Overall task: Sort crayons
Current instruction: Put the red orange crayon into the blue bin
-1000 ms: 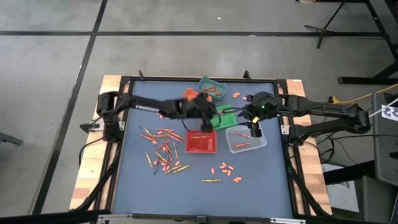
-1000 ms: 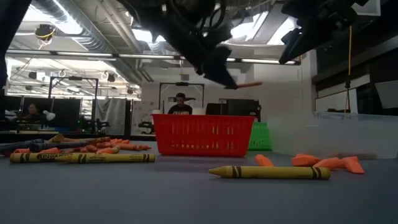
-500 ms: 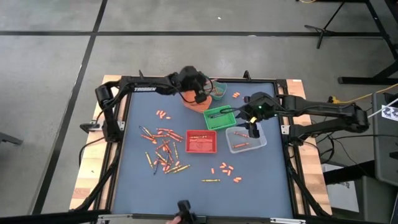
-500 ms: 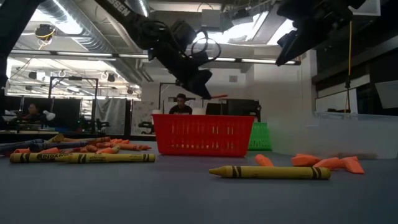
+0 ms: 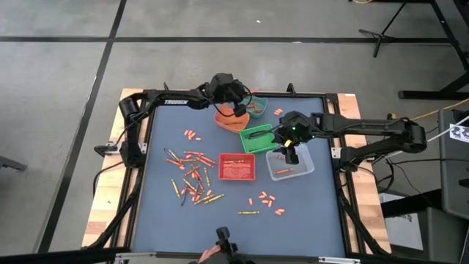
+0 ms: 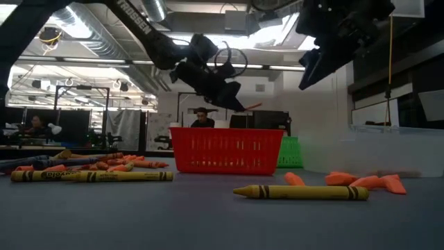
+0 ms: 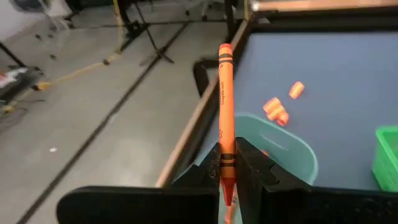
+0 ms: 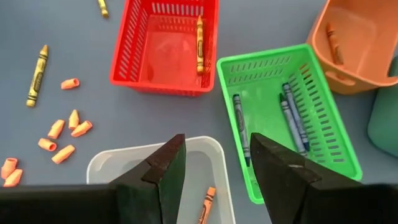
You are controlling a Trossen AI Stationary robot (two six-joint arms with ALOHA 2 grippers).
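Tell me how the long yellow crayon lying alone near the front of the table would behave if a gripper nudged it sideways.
The yellow crayon looks like a round, straight stick lying flat, so a sideways nudge would probably roll it rather than slide it. It looks stiff and light, so it would likely move easily. The table around it looks smooth and bare, so little would stop it.

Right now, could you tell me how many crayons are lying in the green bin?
3 crayons, all dark: one lies alone along one side of the green bin, two side by side near the middle. None seem hidden.
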